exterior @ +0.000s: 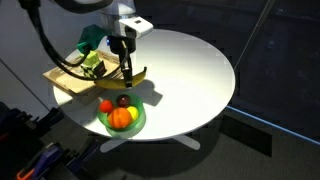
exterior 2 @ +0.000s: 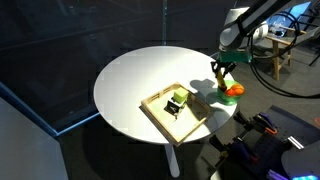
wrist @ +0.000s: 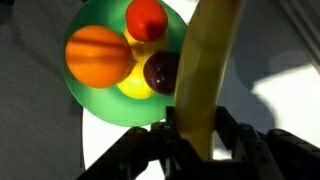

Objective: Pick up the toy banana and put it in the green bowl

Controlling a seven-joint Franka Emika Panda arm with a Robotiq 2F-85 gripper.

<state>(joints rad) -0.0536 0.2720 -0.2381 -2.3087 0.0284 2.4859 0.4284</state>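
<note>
Gripper (exterior: 127, 72), toy banana (wrist: 212, 60), over white table (exterior: 200, 70)

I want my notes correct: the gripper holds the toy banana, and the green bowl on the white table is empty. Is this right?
The green bowl is not empty: the wrist view shows orange, red, dark and yellow fruits in it. The rest holds: the gripper grips the toy banana, and the bowl stands on the white table.

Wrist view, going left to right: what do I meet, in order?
From left: orange fruit → dark round fruit → toy banana. The red fruit and yellow fruit overlap these, so left out.
</note>
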